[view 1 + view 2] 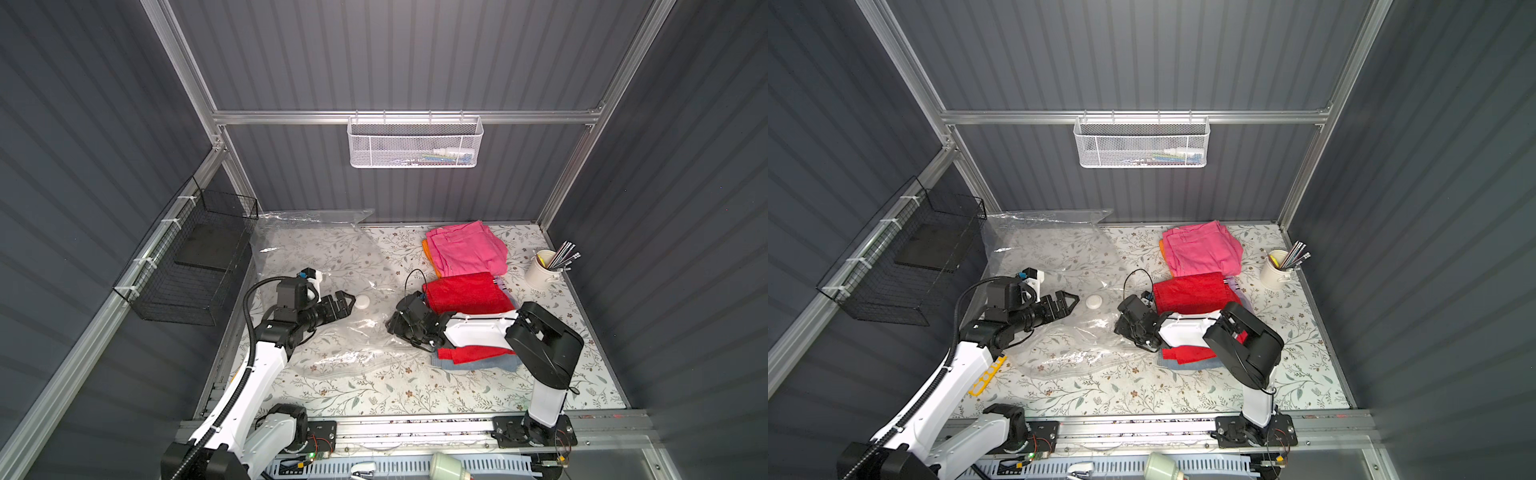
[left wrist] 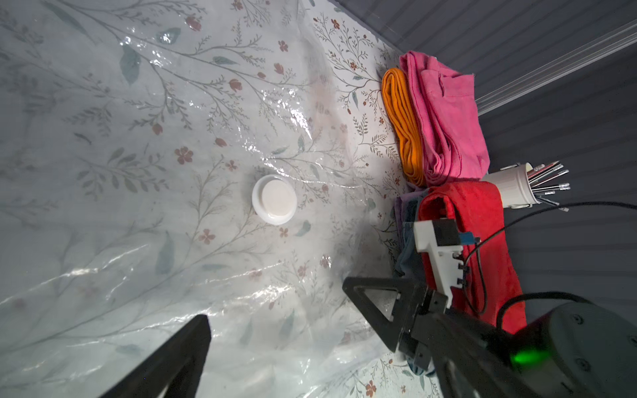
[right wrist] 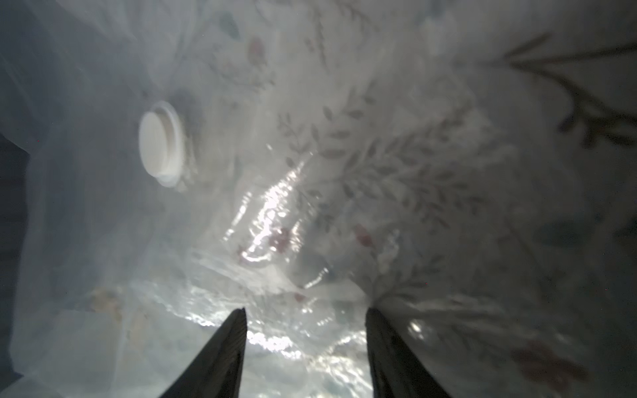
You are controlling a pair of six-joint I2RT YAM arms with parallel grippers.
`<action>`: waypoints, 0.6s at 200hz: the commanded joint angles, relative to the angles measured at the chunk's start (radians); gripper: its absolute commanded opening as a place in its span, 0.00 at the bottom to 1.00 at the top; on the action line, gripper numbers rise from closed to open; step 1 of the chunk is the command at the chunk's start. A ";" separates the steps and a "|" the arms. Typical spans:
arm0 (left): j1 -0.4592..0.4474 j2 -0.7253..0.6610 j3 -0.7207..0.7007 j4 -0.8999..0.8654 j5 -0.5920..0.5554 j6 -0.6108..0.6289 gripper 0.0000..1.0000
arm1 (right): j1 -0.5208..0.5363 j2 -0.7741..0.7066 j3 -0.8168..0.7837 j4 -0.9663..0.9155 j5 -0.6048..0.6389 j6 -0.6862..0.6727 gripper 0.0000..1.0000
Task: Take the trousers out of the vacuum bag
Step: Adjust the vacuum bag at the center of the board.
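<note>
The vacuum bag (image 1: 324,257) lies flat on the desk (image 1: 415,395), with the trousers (image 1: 467,293) piled just beside its edge. The left pincer (image 1: 347,301), spread wide, hovers beside the bag's valve (image 1: 361,301). The right pincer (image 3: 306,312), jaws apart, sits over that edge.

Grey ribbed walls (image 1: 415,54), aluminium frame (image 1: 291,117), floral tabletop (image 1: 374,395), white basket (image 1: 395,145), black wire basket (image 1: 174,303)

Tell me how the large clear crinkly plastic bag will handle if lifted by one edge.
The clear plastic bag will likely flop and sag: it lies wrinkled and slumped. It is probably light, since it looks empty, with the floral table showing through. Its glossy film may slip, and the white round valve could weigh that spot down.
</note>
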 commanded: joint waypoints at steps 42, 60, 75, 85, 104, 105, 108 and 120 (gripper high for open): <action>0.004 -0.078 -0.131 -0.066 0.098 -0.101 1.00 | -0.008 0.035 -0.038 0.038 0.020 0.082 0.57; 0.003 -0.095 -0.175 -0.066 0.125 -0.116 1.00 | -0.008 0.039 -0.046 0.049 0.022 0.097 0.57; 0.002 -0.104 -0.211 -0.078 0.131 -0.119 1.00 | -0.011 0.039 -0.055 0.057 0.024 0.108 0.57; 0.001 -0.113 -0.236 -0.083 0.132 -0.119 1.00 | -0.014 0.039 -0.060 0.062 0.025 0.113 0.57; 0.001 -0.122 -0.288 -0.086 0.133 -0.123 1.00 | -0.019 0.038 -0.066 0.070 0.025 0.121 0.57; 0.001 -0.122 -0.290 -0.087 0.132 -0.122 1.00 | -0.019 0.037 -0.067 0.070 0.026 0.121 0.57; 0.001 -0.122 -0.297 -0.088 0.129 -0.123 1.00 | -0.019 0.037 -0.067 0.071 0.025 0.120 0.57; -0.001 -0.124 -0.320 -0.098 0.117 -0.116 1.00 | -0.022 0.033 -0.065 0.073 0.024 0.115 0.57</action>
